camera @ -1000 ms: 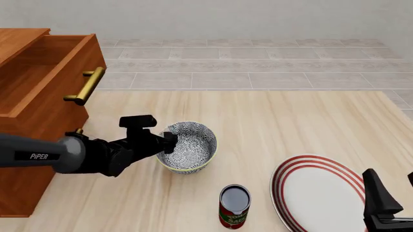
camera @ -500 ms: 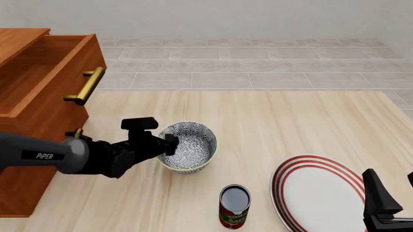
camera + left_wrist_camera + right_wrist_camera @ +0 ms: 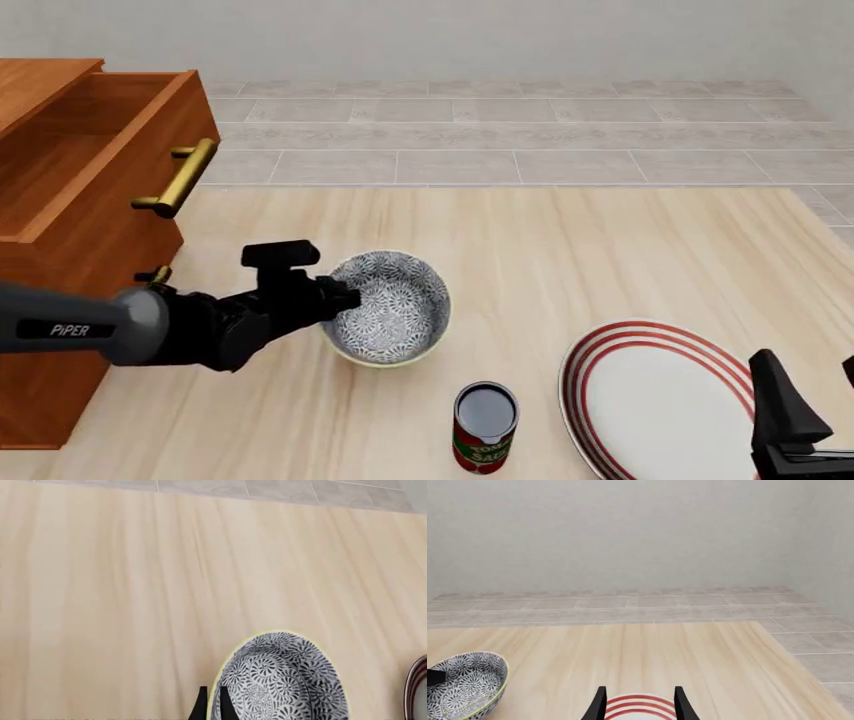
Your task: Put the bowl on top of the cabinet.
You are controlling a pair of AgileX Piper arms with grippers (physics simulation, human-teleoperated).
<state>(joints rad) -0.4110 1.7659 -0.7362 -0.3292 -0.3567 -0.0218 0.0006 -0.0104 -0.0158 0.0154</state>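
Since the earlier front frames the bowl (image 3: pixel 387 307) has tipped: its rim now tilts toward the right and the near side looks lifted off the table (image 3: pixel 601 260), while the left gripper (image 3: pixel 340 296) has shifted slightly left and up with it. Task status: grasp looks done, lift just starting; carry to the cabinet (image 3: pixel 80 200) and placing on its top are all left. Bowl sits centre-left on the table, just right of the cabinet, well below its top. Cabinet's upper drawer stands pulled out, brass handle (image 3: pixel 180 177) showing. Left gripper is closed on the bowl's left rim, one finger inside and one outside; the left wrist view confirms two dark fingertips (image 3: pixel 200 711) pinching the wall with only a thin gap. Right gripper (image 3: pixel 639 700) idles over the red-ringed plate (image 3: pixel 661 395), fingers spread apart, holding nothing. Can (image 3: pixel 483 427) stands just in front of the bowl, not touching it.
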